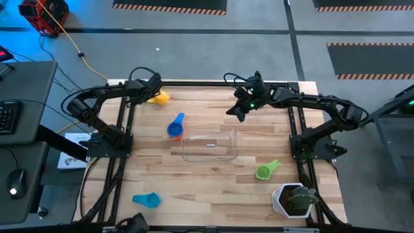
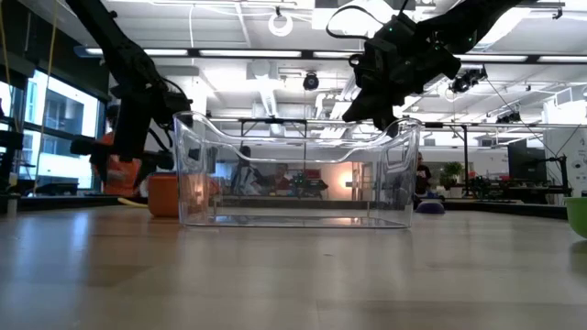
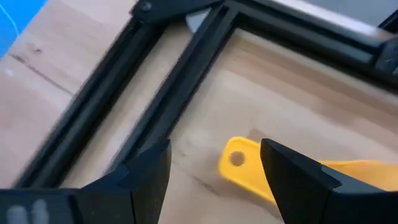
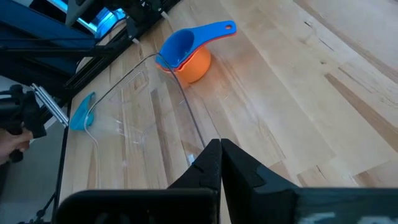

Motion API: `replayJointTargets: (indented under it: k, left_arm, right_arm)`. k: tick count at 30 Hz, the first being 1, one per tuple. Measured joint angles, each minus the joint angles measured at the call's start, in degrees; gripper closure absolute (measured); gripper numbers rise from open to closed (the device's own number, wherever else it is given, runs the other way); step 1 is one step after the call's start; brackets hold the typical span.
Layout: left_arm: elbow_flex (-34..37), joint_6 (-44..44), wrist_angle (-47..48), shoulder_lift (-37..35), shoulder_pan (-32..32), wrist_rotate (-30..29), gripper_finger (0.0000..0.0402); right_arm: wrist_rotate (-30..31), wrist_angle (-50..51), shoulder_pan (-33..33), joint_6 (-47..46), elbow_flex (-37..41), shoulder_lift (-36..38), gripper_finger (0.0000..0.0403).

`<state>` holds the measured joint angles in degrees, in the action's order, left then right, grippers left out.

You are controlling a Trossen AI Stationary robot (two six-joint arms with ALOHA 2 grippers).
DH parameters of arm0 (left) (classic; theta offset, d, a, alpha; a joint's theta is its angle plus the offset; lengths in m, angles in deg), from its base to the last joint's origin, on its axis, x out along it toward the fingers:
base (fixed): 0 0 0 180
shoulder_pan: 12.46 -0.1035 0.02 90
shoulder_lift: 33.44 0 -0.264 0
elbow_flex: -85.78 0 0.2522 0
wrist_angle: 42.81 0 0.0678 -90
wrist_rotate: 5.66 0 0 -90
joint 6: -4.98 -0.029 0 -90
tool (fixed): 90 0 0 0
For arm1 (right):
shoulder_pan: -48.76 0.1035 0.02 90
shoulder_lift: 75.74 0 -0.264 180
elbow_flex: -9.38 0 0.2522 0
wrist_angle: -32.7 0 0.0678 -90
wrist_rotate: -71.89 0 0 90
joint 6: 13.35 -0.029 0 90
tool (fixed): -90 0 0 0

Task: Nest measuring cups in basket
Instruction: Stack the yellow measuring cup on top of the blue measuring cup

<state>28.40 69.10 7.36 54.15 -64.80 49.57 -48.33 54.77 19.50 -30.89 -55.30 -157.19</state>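
Note:
The clear basket (image 1: 210, 144) stands mid-table. A blue cup (image 1: 176, 124) sits nested in an orange cup (image 4: 194, 66) just left of the basket. A yellow cup (image 1: 158, 98) lies at the far left, a green cup (image 1: 266, 169) to the basket's right, and a light blue cup (image 1: 147, 200) near the front left. No red or dark blue cup shows. My left gripper (image 3: 214, 168) is open, and the yellow cup's handle (image 3: 237, 159) lies on the wood between its fingers' lines, untouched. My right gripper (image 1: 238, 111) is shut and hovers above the basket's far right corner.
A white pot with a green plant (image 1: 294, 199) stands at the near right corner. Black frame rails (image 3: 186, 68) run along the far and left table edges close to the yellow cup. Bare wood lies in front of the basket.

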Motion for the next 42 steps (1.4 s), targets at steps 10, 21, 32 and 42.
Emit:
replayJointTargets:
  k: [10,21,32,42]
  left_arm:
    - [0.00,13.41,-0.74,7.27,3.96,-5.20,0.0163]
    - [-0.17,18.98,-4.59,10.36,8.16,-2.54,0.0163]
    - [-0.13,18.13,-4.51,7.28,12.35,1.89,0.0163]
    - [-0.13,19.35,-4.54,2.73,13.58,0.86,0.0163]
  right_arm:
    - [-0.24,0.64,0.00,-0.02,0.00,0.00,0.0403]
    - [-1.76,2.34,-0.86,0.66,0.00,0.00,0.0403]
    - [-1.39,1.23,-2.27,1.52,-0.02,0.00,0.0403]
    - [-1.33,0.55,-2.27,1.53,-0.02,0.00,0.0403]
